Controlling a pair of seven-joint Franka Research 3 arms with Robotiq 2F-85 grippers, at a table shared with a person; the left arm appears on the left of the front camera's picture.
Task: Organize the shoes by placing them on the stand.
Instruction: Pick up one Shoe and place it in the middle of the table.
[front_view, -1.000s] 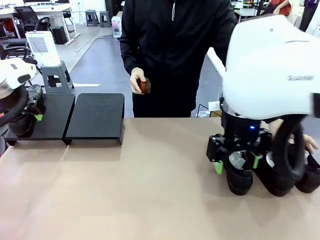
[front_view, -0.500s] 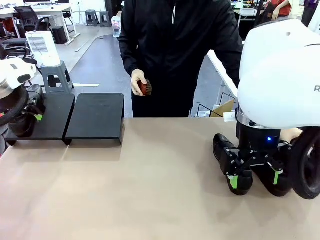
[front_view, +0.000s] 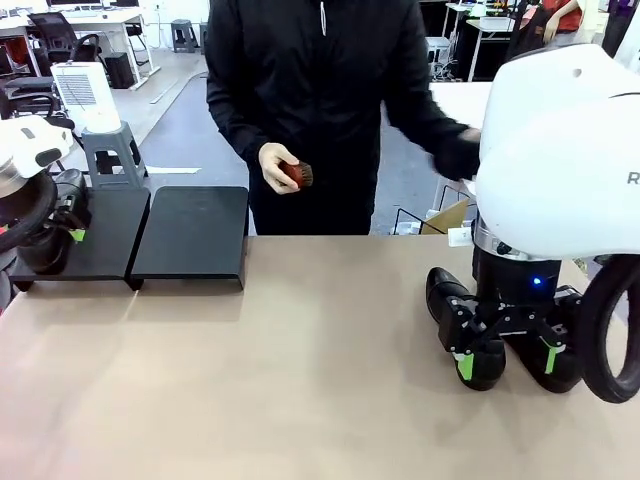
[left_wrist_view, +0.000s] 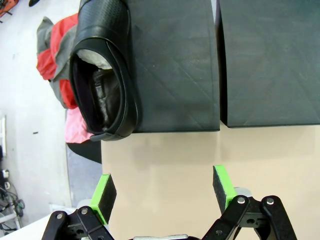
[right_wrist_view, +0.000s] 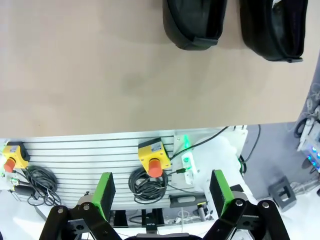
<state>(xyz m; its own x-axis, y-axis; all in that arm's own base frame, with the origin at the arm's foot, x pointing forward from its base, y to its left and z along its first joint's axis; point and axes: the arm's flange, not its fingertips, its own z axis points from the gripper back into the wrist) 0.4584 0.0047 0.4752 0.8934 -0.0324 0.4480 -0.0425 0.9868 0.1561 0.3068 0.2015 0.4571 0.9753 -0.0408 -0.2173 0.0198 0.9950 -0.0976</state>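
Observation:
Two black shoes lie at the table's right, one (front_view: 450, 295) (right_wrist_view: 195, 22) beside the other (front_view: 562, 376) (right_wrist_view: 272, 27). My right gripper (front_view: 505, 362) (right_wrist_view: 162, 192) hangs open just over them in the front view, holding nothing. In the right wrist view both shoes sit far above its fingers. A third shoe (left_wrist_view: 105, 85) (front_view: 45, 258), with white paper inside, rests on the left platform (left_wrist_view: 175, 65) (front_view: 100, 235) of the stand. The second platform (front_view: 195, 235) (left_wrist_view: 270, 60) is bare. My left gripper (left_wrist_view: 164, 190) (front_view: 68, 228) stands open in front of the stand.
A person in black stands at the far side, holding a brown brush (front_view: 292, 175) in one hand. A grey step stool (front_view: 112, 155) stands behind the stand. Below the near table edge hangs a slatted panel with yellow stop-button boxes (right_wrist_view: 152, 157).
My right arm shifted right, still over the two shoes. The person's hand pulled away from the shoes at the right, and the person stepped left. The left arm stayed still.

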